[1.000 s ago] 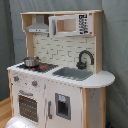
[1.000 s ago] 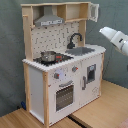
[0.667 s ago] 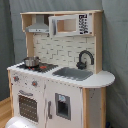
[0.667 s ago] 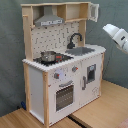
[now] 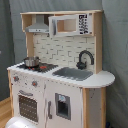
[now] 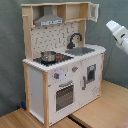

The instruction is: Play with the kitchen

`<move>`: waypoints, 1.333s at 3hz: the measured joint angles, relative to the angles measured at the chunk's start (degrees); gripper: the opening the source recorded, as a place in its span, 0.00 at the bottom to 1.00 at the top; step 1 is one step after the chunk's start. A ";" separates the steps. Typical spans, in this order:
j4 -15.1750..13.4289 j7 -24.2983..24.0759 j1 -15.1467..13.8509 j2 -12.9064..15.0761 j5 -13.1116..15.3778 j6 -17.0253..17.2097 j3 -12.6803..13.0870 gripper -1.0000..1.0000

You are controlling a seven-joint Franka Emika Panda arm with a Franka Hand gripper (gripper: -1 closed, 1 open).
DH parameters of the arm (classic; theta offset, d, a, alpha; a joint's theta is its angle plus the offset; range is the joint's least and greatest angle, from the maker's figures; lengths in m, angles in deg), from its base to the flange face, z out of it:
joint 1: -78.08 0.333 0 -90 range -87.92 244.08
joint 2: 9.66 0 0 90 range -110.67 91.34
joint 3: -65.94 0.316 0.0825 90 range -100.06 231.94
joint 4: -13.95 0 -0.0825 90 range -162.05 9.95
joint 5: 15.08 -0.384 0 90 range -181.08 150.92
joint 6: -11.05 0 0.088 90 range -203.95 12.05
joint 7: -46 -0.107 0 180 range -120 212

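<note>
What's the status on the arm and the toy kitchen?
Arm at the second exterior view's right edge, clear of the kitchen. Pot on the stovetop, oven door shut. Nothing between arm and kitchen.

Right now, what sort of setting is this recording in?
Probably an indoor lab or studio test setup, not a real kitchen: a toy kitchen stands on a wooden platform before a grey curtain backdrop, with the robot arm alongside.

— Where's the pot (image 5: 31, 61)?
— On the stovetop (image 5: 40, 66) of the kitchen (image 5: 60, 70), at the first exterior view's left; sink (image 5: 73, 73) and faucet (image 5: 85, 58) lie rightward.
— And above?
— Hood (image 5: 38, 25) over the stove, microwave (image 5: 70, 24) beside it. Oven door (image 6: 64, 95) below the stovetop.
</note>
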 joint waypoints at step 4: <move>-0.20 -16.81 -7.54 1.64 6.56 9.04 -7.01 1.00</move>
